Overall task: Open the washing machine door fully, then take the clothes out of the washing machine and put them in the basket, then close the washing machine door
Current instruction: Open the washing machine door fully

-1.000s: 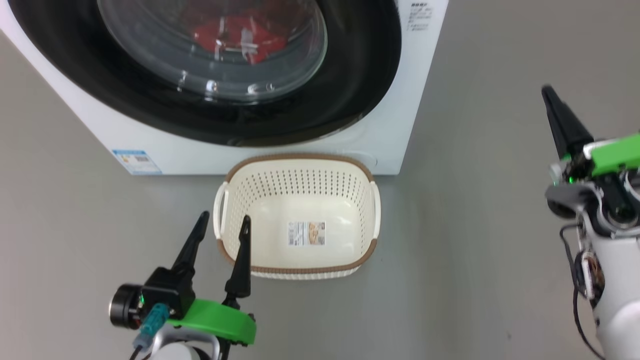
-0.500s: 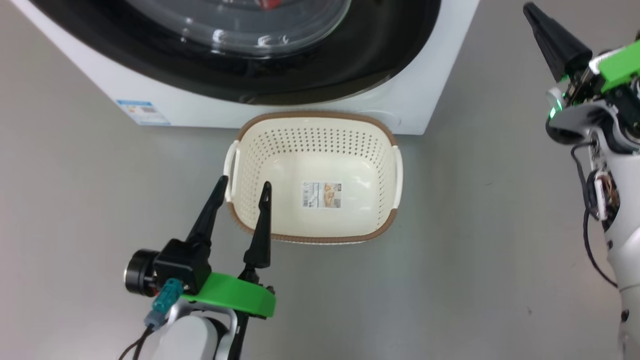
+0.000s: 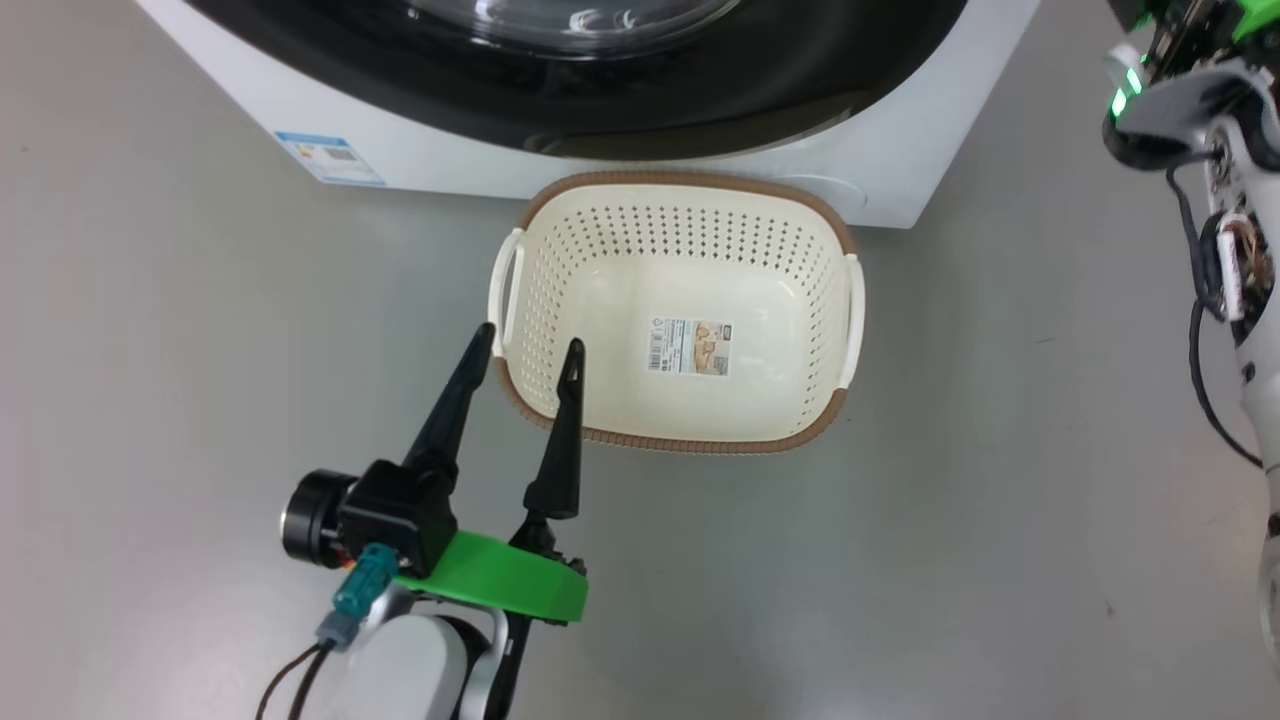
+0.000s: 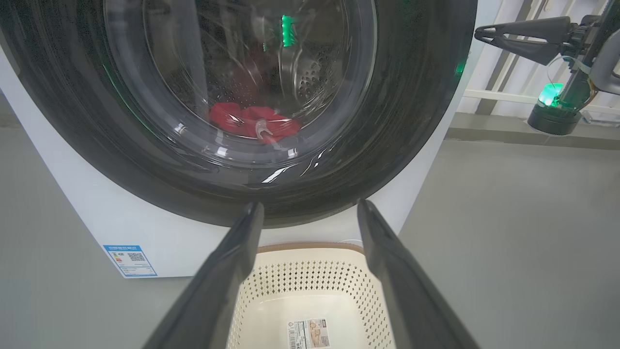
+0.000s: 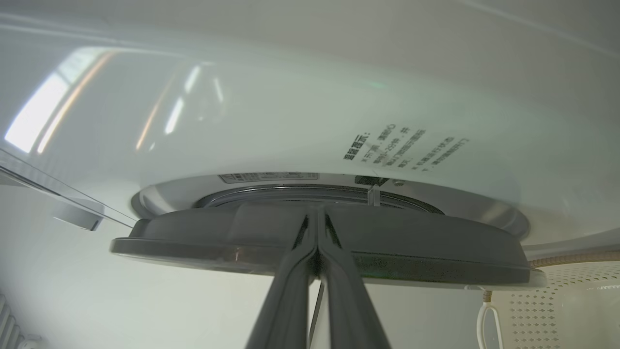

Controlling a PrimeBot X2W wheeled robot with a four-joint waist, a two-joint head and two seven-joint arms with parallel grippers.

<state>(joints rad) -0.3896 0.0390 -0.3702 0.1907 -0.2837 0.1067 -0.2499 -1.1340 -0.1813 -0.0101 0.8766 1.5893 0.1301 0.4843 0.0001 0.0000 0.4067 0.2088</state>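
Nearest the robot, the left gripper (image 3: 531, 337) hovered above the grey floor (image 3: 200, 380) with its two dark fingers spread wide and nothing between them. In the head view its tips sat over the near left corner of the basket (image 3: 690, 178), one finger outside the brown rim and one over the inside.

The basket stood upright on the floor just in front of the washing machine (image 3: 450, 165), its far rim close against the white front panel. It held no clothing; a paper label (image 3: 690, 347) lay flat on its bottom. A small blue sticker (image 3: 330, 158) marked the lower left corner of the washer's front.

Beyond it, the washing machine door (image 4: 411, 121) stood slightly ajar from the front in the right wrist view. Through its bulging glass the clothes (image 4: 242, 118) showed as a red heap at the bottom of the steel drum.

Farthest off, at the door's right side, the right gripper (image 4: 479, 34) was held level, fingers pressed together and gripping nothing. In its own wrist view the joined tips (image 5: 316, 228) pointed at the door's dark edge; whether they touched it could not be told.
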